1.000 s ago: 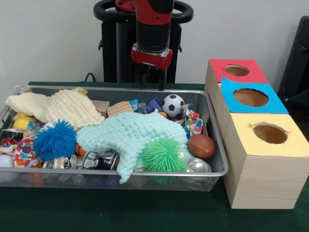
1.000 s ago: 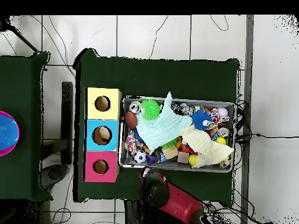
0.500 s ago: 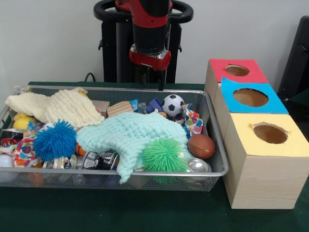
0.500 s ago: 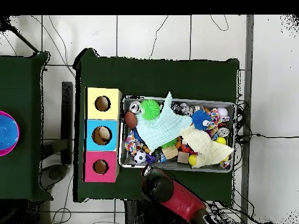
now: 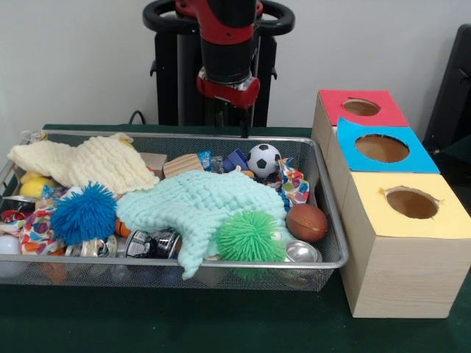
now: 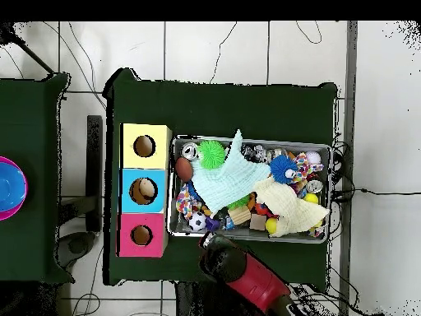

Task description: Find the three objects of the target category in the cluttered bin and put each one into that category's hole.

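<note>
- I see the gripper (image 5: 245,125) hanging over the wire-mesh bin's (image 5: 324,220) far rim; its fingers are apart.
- Just below it sits a glossy soccer ball (image 5: 263,159).
- A knitted mint cloth (image 5: 199,206) covers the middle, a spiky green ball (image 5: 250,237) on its edge.
- Beside the bin stands a wooden box with round holes: red (image 5: 360,107), blue (image 5: 381,148), yellow (image 5: 411,203).

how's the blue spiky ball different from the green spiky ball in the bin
Colour: the blue spiky ball is deep blue, the green spiky ball bright lime.
Place, in the front view: the blue one sits toward the bin's left end, the green one right of centre at the front rim.
Neighbours: the green one lies against the mint cloth; the blue one lies just below the cream cloth.
Both are round, soft-spined and about the same size.
</note>
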